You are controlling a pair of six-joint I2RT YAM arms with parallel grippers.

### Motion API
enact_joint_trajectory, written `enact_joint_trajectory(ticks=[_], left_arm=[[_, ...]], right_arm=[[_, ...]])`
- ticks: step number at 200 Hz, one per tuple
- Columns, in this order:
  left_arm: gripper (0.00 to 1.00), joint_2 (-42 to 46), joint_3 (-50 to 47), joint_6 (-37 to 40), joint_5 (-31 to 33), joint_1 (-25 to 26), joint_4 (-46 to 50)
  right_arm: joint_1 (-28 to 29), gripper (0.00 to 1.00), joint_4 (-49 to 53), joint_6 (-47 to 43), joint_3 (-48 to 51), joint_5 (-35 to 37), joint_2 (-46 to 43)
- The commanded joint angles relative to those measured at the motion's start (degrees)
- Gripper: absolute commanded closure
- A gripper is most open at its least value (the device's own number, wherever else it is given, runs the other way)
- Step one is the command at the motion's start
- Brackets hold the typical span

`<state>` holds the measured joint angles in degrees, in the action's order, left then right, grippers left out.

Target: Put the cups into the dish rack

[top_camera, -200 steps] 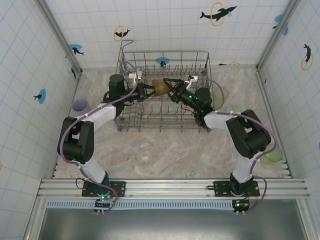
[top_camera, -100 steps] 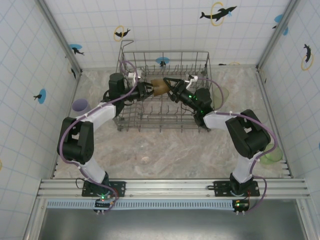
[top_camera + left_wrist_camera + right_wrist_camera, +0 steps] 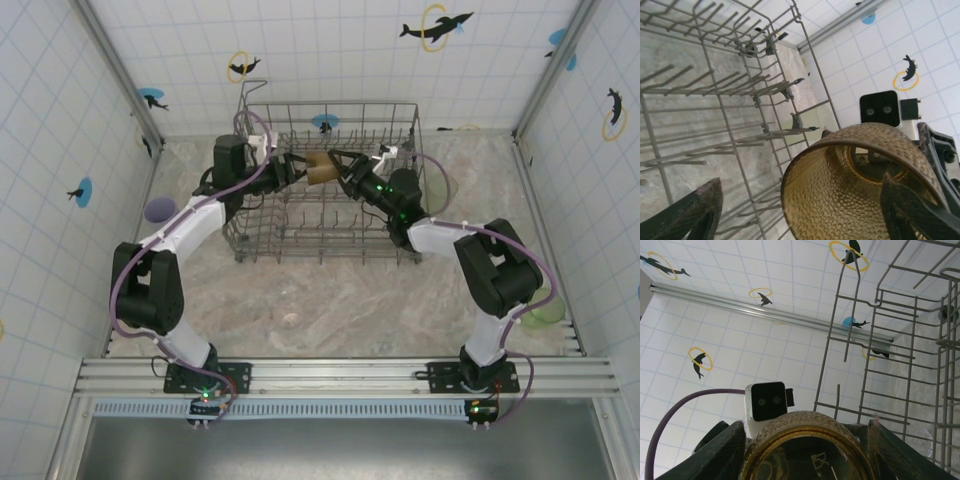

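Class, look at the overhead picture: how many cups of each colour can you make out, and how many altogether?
amber cup: 1
lavender cup: 1
pale green cups: 2, one farther back, one nearer at the right
Total: 4

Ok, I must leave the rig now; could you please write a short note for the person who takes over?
The left gripper is open, jaws wide on either side of the amber cup, not gripping it.
The right gripper is shut on the amber cup and holds it above the dish rack.
On the table: lavender cup left of the rack, one green cup by its right wall, a second green cup at the near right.
Done: no cup visibly seated in the rack.
Left: set the amber cup in, then load the others.
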<state>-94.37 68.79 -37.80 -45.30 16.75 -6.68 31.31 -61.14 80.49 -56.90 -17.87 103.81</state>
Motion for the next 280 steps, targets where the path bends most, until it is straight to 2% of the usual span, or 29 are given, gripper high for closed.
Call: enact_joint_trajectory(ticks=[1,36,81,99,140,172,218,280], left_arm=[[0.13,2.5,3.33,6.68,3.65,-0.34,6.55],[0.03,4.25,4.68,10.52,12.33,-2.04,13.01],[0.03,5.81,6.69,14.29,19.6,-3.66,18.3],[0.03,7.28,6.8,15.83,23.37,-3.83,20.03],[0.03,12.0,5.32,18.95,30.86,-3.83,22.21],[0.03,15.02,1.45,20.13,33.72,-3.81,20.32],[0.03,16.36,-1.68,19.43,32.72,-3.83,18.53],[0.03,17.29,-3.84,19.89,32.86,-3.84,17.16]], right_arm=[[-0.48,0.49,0.68,-0.9,-4.11,0.47,1.92],[-2.09,0.5,2.78,-2.3,-8.03,0.72,4.31],[-3.01,0.53,6.16,-5.5,-13.59,0.86,7.4],[-2.66,0.53,12.06,-10.67,-17.38,1.79,8.03],[-0.63,0.54,33.08,-26.5,-28.31,6.67,9.42],[0.91,0.54,43.84,-34.06,-34.57,11.4,11.29],[3.11,0.54,61.51,-44.81,-47.76,20.9,15.73],[4.35,0.54,71.31,-51.01,-58.13,30.56,21.13]])
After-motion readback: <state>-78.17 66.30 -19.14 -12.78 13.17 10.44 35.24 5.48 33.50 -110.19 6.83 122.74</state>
